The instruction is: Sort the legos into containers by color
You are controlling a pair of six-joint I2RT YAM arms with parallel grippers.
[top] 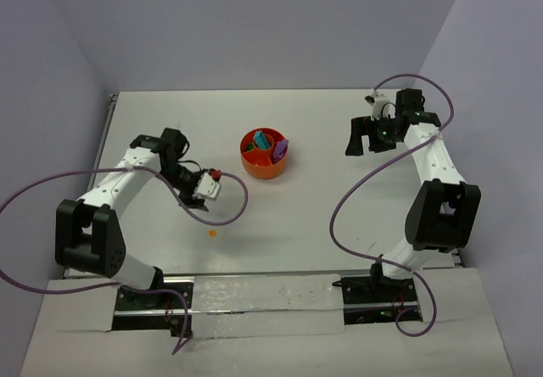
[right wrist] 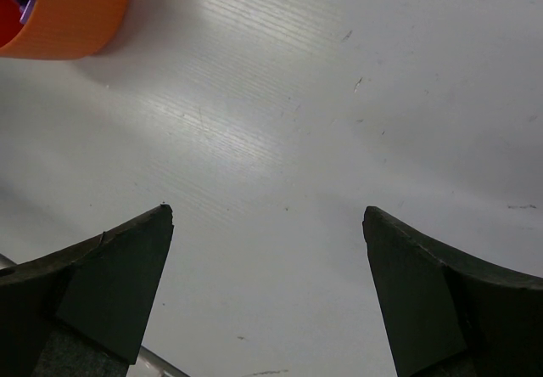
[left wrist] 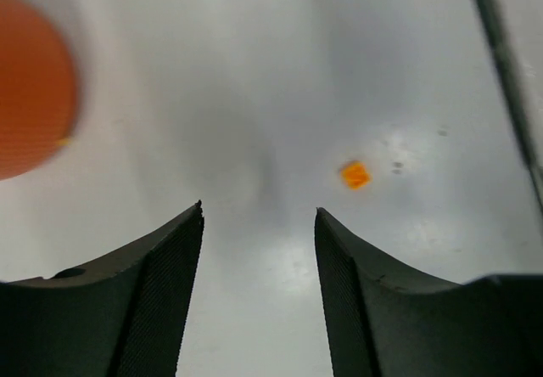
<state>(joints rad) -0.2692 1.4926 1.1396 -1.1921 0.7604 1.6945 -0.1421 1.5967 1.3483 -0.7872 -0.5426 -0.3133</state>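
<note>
The orange divided bowl [top: 265, 166] stands mid-table and holds a teal block [top: 261, 139], a purple block [top: 280, 149] and a green piece [top: 250, 150]. A tiny orange brick [top: 212, 233] lies on the table in front of it. My left gripper [top: 197, 200] hovers between the bowl and that brick, open and empty. In the left wrist view the orange brick [left wrist: 355, 174] lies just ahead and to the right of the left gripper [left wrist: 259, 211], with the bowl [left wrist: 25, 97] at the left edge. My right gripper [top: 365, 145] is open and empty, right of the bowl [right wrist: 72, 16].
Purple cables loop over the table from both arms, one [top: 233, 211] curving close to the orange brick. A thin dark strip [left wrist: 505, 63] crosses the right side of the left wrist view. Walls enclose the table at the back and sides.
</note>
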